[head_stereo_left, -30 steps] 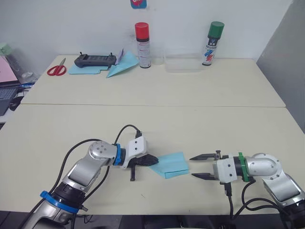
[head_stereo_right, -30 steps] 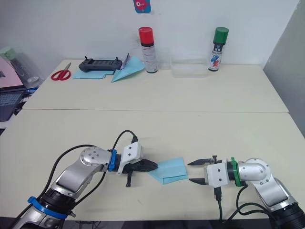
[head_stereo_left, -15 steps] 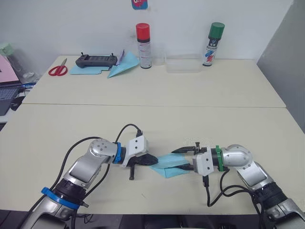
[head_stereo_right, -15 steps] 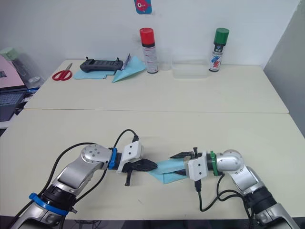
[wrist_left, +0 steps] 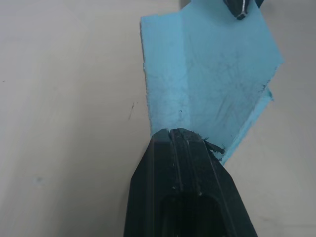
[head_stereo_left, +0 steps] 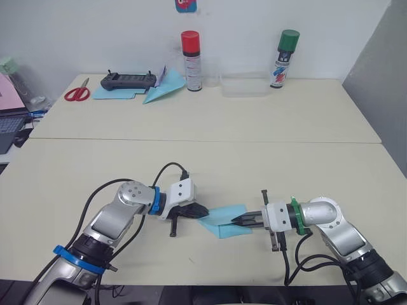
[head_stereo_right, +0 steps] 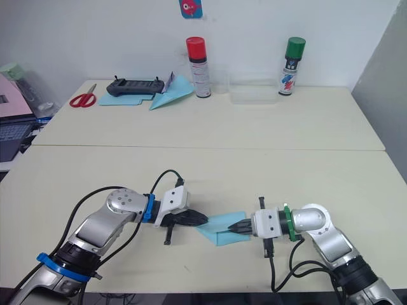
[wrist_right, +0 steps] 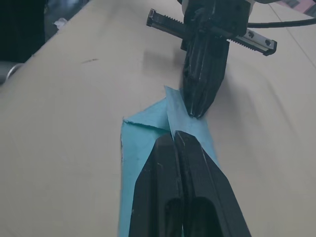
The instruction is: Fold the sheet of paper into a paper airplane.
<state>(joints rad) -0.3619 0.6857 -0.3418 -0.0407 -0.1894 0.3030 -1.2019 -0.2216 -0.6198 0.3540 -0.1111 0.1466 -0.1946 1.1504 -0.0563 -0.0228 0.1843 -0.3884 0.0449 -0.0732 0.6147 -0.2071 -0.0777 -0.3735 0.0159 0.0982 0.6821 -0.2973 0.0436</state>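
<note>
The sheet of paper [head_stereo_left: 226, 218] is light blue, folded into a small flat piece, and lies on the near table between my two grippers. My left gripper [head_stereo_left: 202, 215] is shut, its tips pinching the sheet's left corner [wrist_left: 197, 98]. From the opposite side my right gripper [head_stereo_left: 236, 220] is shut too, its tips clamped on the sheet's right part [wrist_right: 143, 133]. In the right wrist view the left gripper [wrist_right: 200, 106] faces mine, tips a short way apart over the paper. The paper airplane is on the far table, next to the controller.
At the back of the far table: red scissors [head_stereo_left: 76, 93], a black controller [head_stereo_left: 127, 80] on flat blue sheets [head_stereo_left: 109, 94], a teal paper dart [head_stereo_left: 163, 86], a red-capped can [head_stereo_left: 191, 61], a clear tray [head_stereo_left: 243, 85], a green-capped can [head_stereo_left: 283, 58].
My right gripper, open and off to the right a second ago, moved left over the sheet and shut on it. The left gripper stayed shut on the left corner.
</note>
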